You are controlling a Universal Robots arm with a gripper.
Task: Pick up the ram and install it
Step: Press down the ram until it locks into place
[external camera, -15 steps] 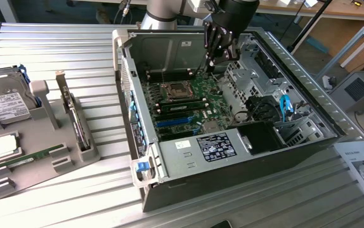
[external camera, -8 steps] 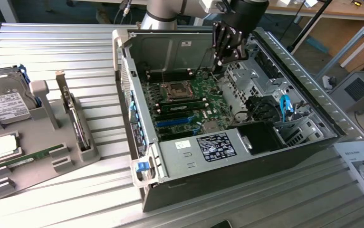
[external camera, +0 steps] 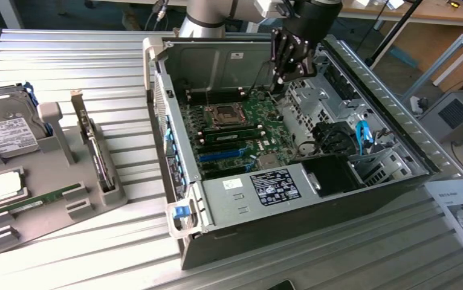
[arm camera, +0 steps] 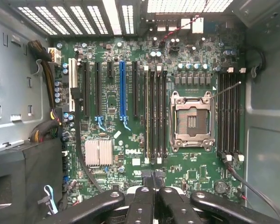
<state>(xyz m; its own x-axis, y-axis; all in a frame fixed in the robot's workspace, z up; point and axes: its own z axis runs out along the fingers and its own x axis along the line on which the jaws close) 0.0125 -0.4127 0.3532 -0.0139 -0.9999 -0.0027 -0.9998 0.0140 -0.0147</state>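
Gripper [external camera: 280, 77] hangs over the open case [external camera: 223, 208] above the motherboard [arm camera: 116, 154], jaws pressed together on nothing. The ram [external camera: 34, 202] lies flat in the grey holder [external camera: 22, 228] by the surface's edge on the exterior view's left. I'd pinch it mid-length across its long edges and keep it level. Only readable writing: DELL [arm camera: 133, 151] on the board.

1. Ribbed silvery metal table [external camera: 94, 66], running from upper left of the frame down to the bottom edge.
2. Centre: open computer case [external camera: 231, 211], lying on its side directly on the slats.
3. Left edge: grey holder tray [external camera: 50, 222], flat on the table near the case, with the ram [external camera: 31, 201] lying in one of its slots.
4. Lower right: printed paper sheet [external camera: 461, 208], flat beside the case.
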